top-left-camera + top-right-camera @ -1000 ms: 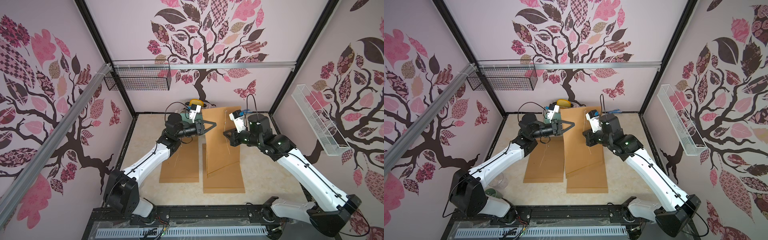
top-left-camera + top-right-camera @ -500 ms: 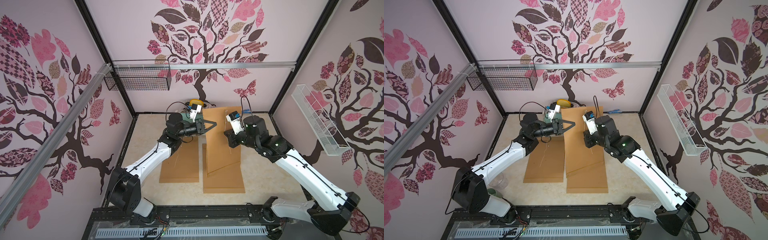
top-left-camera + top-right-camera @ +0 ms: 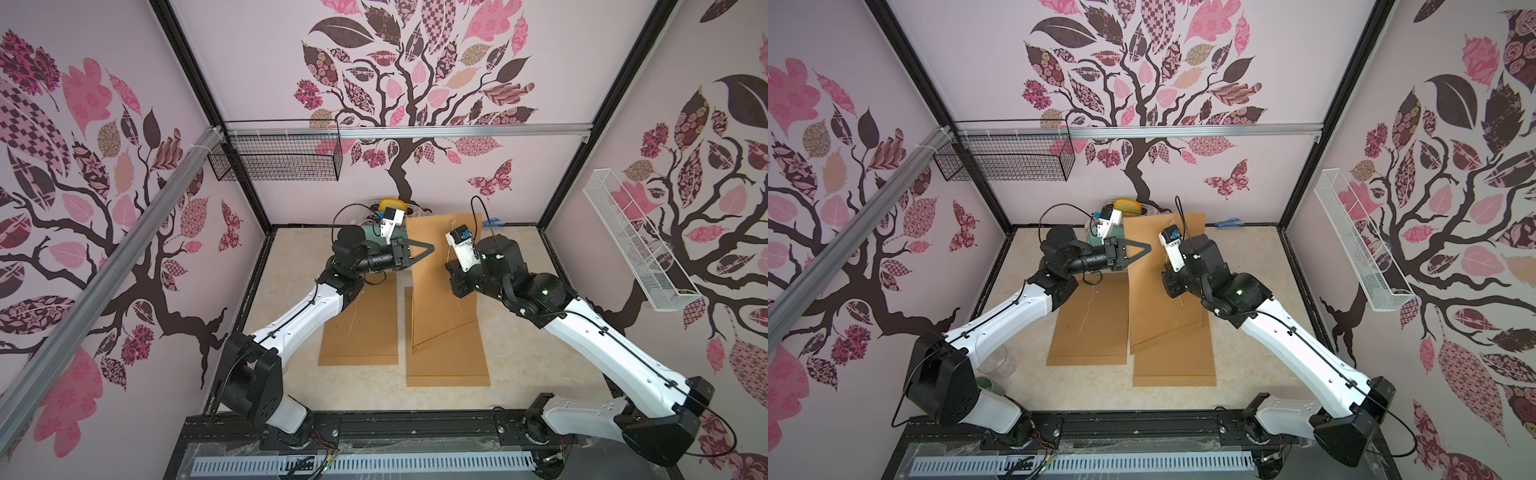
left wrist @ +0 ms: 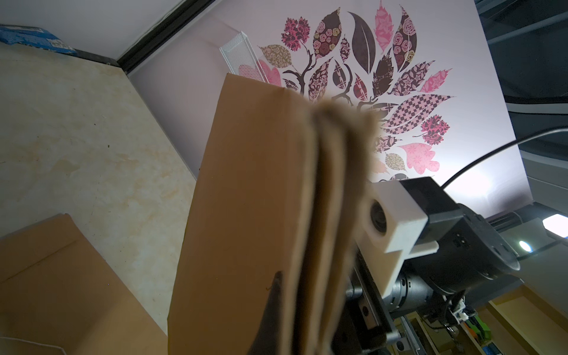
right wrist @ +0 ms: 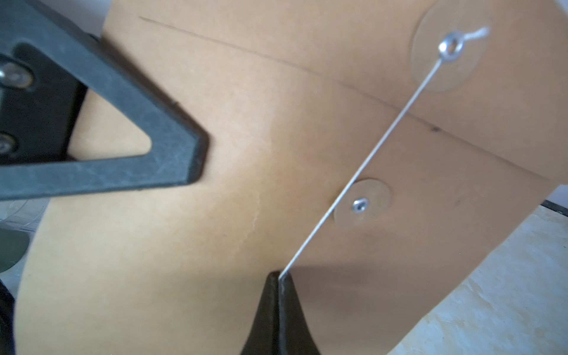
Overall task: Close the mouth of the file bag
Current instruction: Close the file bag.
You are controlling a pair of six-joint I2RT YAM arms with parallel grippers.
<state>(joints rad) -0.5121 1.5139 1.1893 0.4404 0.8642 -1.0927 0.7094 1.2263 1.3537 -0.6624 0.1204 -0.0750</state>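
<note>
**Right gripper** (image 5: 280, 278): closed; the white string (image 5: 362, 166) is pinched at the fingertips and drawn taut.

**String:** tied at the eyelet of the upper disc (image 5: 448, 49). It is led past the edge of the lower disc (image 5: 362, 203), touching it or very nearly. No full turn is seen.

**File bag** (image 5: 184, 246): mouth end raised off the table (image 3: 291, 270), far end off it too. A second bag (image 3: 361, 328) lies flat beside it.

**Left gripper** (image 3: 428, 250): closed on the raised bag's side edge.

**Change noted:** over the last second the right wrist has been carried a little toward the left arm. The left arm is unmoved.

**Assessment:** the string is judged to have been brought up to the lower disc for winding. The mouth is not yet secured.
</note>
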